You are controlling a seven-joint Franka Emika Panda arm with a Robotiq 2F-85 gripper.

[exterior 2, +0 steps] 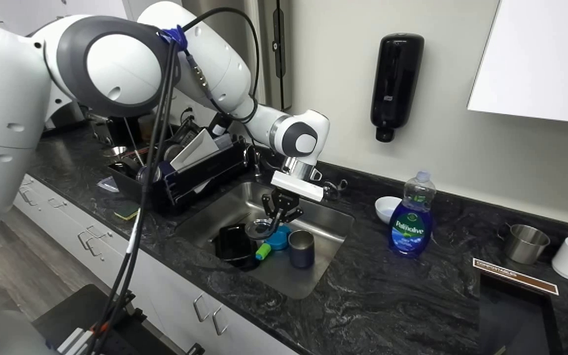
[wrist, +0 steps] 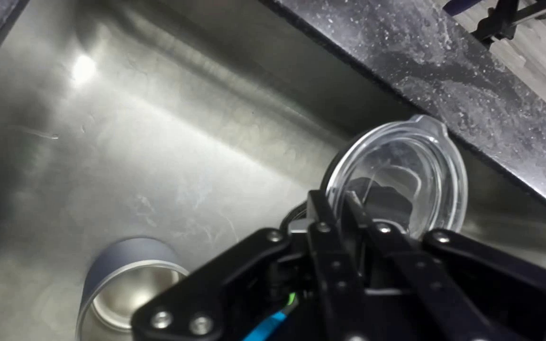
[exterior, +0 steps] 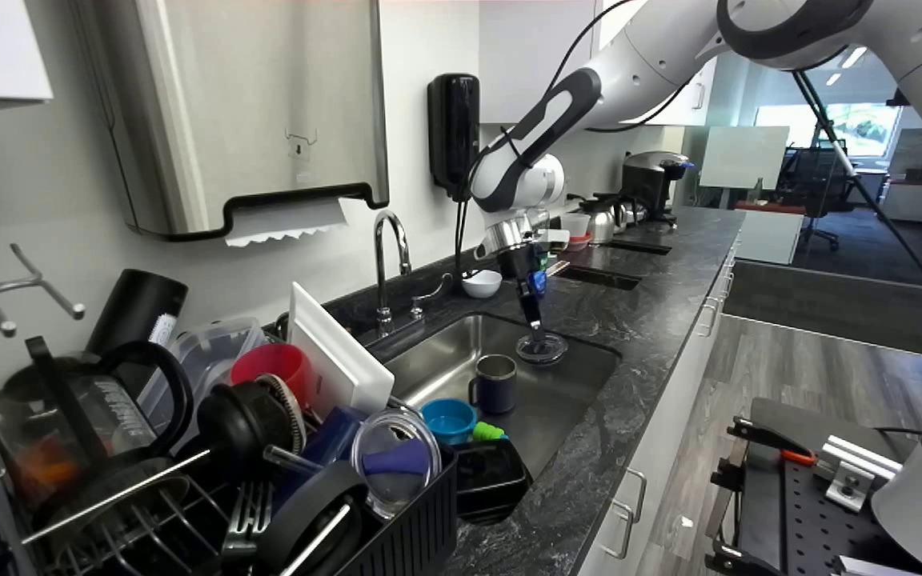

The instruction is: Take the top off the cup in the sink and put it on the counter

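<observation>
Counter (exterior 2: pixel 382 301) not yet reached: cup (exterior 2: pixel 302 254) open, lid (wrist: pixel 396 170) off.

We judge the step in hand to be the carry: over the sink (exterior 2: pixel 284 280), the gripper (wrist: pixel 337 201) is clamped on the lid's rim, well apart from the cup. How high the lid hangs we cannot tell. Next, by our reckoning, we need a lift past the sink edge, a move across to the counter, then a level lowering before release; held at one edge, the lid might tip. Containers in the sink, by size: black tub (exterior 2: pixel 234 246), too dark for us to read inside; cup upright, bare metal inside where the wrist view shows it; blue bowl (exterior: pixel 449 420), no contents we can make out, a green piece (exterior 2: pixel 263 252) touching or just beside it.
</observation>
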